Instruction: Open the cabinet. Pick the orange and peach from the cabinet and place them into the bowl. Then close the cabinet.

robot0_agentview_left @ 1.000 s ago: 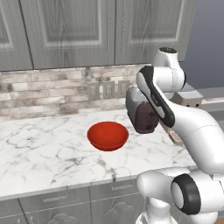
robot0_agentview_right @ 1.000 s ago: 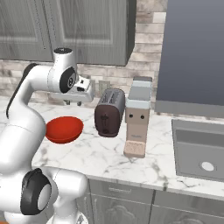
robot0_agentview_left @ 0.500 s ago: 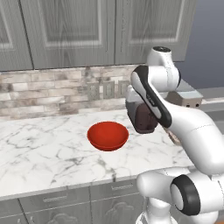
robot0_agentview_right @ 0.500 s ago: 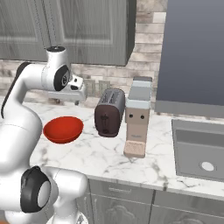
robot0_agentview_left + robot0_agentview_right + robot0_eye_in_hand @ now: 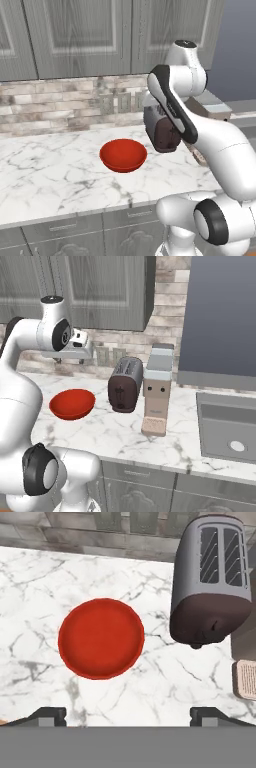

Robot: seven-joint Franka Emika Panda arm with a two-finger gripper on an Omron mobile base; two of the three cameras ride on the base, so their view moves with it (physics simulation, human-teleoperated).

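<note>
— Gripper (image 5: 127, 714): how do the jaws stand?
— Spread wide, one tip at each lower corner of the hand view, nothing between them.

— And the bowl (image 5: 101, 638)?
— Left of centre on the marble counter (image 5: 45, 582), mouth up, round, so no long axis. Just right of it stands the toaster (image 5: 212, 582).

— The cabinet (image 5: 100, 35)?
— Along the top of the left base view, both doors shut.

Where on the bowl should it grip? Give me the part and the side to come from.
Grip the rim of the bowl, coming straight down from above, one finger inside and one outside. It sits upright and empty on the counter, shallow with a thin wall, so the rim is the edge to pinch. Choose the rim section away from the toaster.
</note>
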